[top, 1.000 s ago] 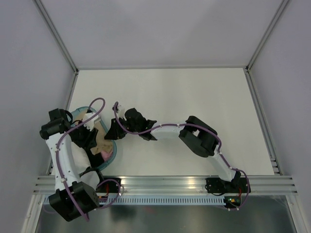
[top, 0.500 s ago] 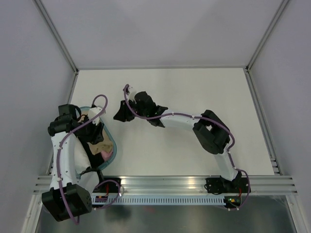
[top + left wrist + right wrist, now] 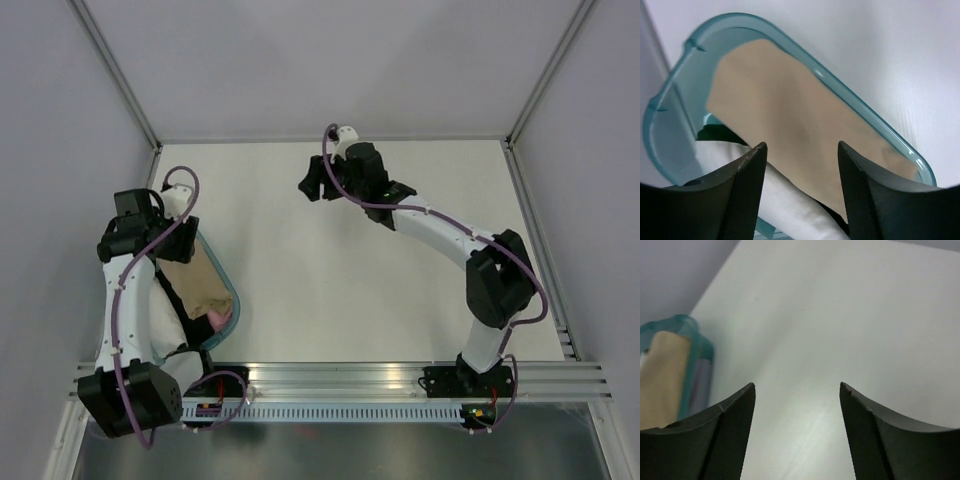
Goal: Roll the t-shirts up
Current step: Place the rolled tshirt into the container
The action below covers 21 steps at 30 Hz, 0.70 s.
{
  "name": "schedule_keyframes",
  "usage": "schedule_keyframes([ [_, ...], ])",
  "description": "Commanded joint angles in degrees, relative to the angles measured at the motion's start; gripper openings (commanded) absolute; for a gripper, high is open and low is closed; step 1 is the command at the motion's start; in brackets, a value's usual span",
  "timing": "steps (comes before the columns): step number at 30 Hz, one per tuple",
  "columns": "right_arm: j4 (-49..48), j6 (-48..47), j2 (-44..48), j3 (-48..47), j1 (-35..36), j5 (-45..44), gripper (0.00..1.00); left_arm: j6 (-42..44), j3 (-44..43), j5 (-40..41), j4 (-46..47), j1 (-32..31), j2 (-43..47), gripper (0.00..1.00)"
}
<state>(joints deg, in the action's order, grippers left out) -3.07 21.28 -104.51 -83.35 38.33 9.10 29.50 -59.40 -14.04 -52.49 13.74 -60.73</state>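
Tan t-shirt (image 3: 195, 285) in teal basket (image 3: 236, 300)

The tan t-shirt (image 3: 790, 115) is showing as soft, matt cloth, smooth with faint creases. The basket (image 3: 675, 100) holding it is gleaming as glossy, translucent teal plastic. The white t-shirt (image 3: 790, 215) is looking like matt cloth too. The bench (image 3: 850, 315) is presenting a smooth, matt white surface. The fingers (image 3: 747, 190) of the left gripper (image 3: 801, 150) are showing black plastic with a fine grainy texture.
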Motion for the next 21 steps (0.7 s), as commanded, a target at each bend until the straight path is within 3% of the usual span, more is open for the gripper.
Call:
schedule_keyframes([
  [1,7.8,-5.8,6.4,3.1,-5.9,-10.4,0.77,-13.3,-4.1,13.8,9.6,0.8,-5.3,0.65],
  [4,11.3,-9.0,11.4,5.8,-11.1,-16.1,0.98,-16.4,-7.4,18.3,11.7,5.1,-9.5,0.69],
  [8,14.0,-12.6,15.5,9.0,-17.0,-20.5,0.98,-18.3,-11.6,20.0,13.1,15.9,-12.4,0.7],
  [14,13.5,-13.9,19.7,13.5,-25.2,-21.4,0.98,-15.3,-10.7,19.6,14.2,24.5,-11.3,0.72],
  [21,12.7,-13.8,19.1,13.6,-26.7,-20.6,0.98,-13.8,-7.6,19.1,13.8,25.8,-10.4,0.74],
])
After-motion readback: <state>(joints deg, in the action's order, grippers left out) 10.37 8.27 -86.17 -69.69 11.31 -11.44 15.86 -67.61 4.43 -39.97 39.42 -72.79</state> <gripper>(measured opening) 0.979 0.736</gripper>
